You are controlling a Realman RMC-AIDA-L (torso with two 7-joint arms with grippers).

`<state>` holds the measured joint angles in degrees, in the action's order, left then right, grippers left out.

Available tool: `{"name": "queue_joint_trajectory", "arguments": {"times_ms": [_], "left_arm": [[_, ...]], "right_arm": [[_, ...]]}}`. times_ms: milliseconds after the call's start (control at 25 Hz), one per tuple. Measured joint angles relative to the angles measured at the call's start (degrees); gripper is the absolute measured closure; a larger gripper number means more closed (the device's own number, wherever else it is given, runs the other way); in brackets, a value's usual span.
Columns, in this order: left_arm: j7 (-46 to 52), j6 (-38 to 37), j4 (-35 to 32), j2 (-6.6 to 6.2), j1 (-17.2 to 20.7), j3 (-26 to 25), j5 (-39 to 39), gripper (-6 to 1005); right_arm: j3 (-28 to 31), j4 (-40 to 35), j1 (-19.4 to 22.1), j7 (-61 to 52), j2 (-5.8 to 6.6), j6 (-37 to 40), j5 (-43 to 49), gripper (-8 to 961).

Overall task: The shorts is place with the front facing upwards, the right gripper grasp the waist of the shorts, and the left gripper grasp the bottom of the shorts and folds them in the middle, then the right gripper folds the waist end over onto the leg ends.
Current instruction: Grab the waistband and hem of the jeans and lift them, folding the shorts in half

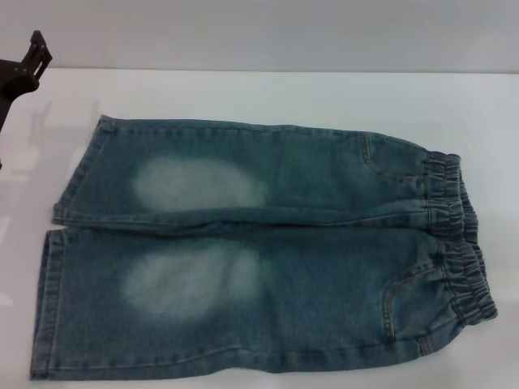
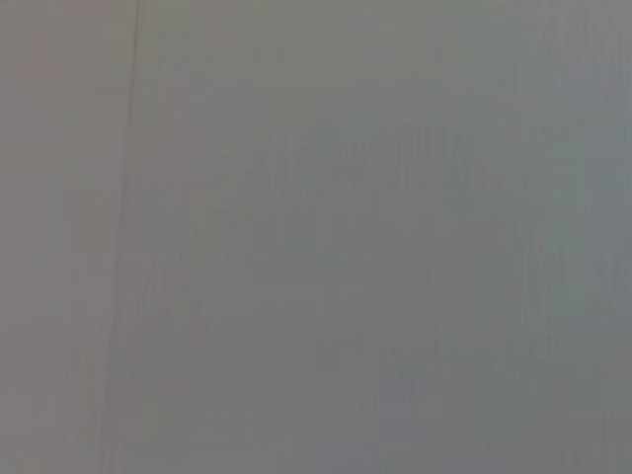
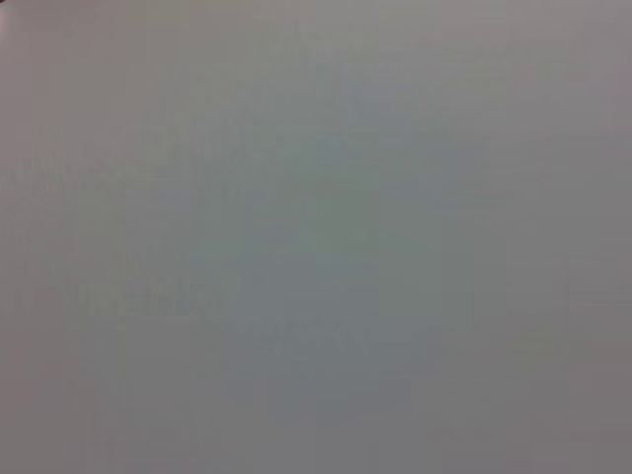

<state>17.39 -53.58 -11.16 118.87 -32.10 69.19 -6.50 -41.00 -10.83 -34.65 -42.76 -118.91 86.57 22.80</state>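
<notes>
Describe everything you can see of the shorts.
The shorts are long, blue-green denim with a pale faded patch on each leg. They lie spread flat, front up, on the white table. The gathered elastic waistband points to the robot's right, and the two straight stitched leg hems to its left. Curved stitched pockets sit near the waist. The legs lie side by side, meeting along the middle. Nothing touches the shorts but the table; the left claw stays at the table's far left corner.

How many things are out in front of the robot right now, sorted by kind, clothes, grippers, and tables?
Clothes: 1, the shorts, lying flat and unfolded.
Grippers: 1 in view, the left gripper, at the table's far left edge, clear of the shorts.
Tables: 1, the white table.
Total: 3.
</notes>
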Motion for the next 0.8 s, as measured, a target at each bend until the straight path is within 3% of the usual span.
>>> {"name": "queue_joint_trajectory", "arguments": {"times_ms": [480,800], "left_arm": [[-0.22,0.32,0.00,-0.05,-0.96,-0.02,0.00,153],[0.06,-0.65,-0.03,-0.05,-0.87,-0.08,0.00,152]], "right_arm": [[-0.03,-0.33,0.16,0.05,0.11,0.19,-0.19,381],[3.04,-0.16,1.59,1.27,0.24,-4.08,-4.23,380]]}}
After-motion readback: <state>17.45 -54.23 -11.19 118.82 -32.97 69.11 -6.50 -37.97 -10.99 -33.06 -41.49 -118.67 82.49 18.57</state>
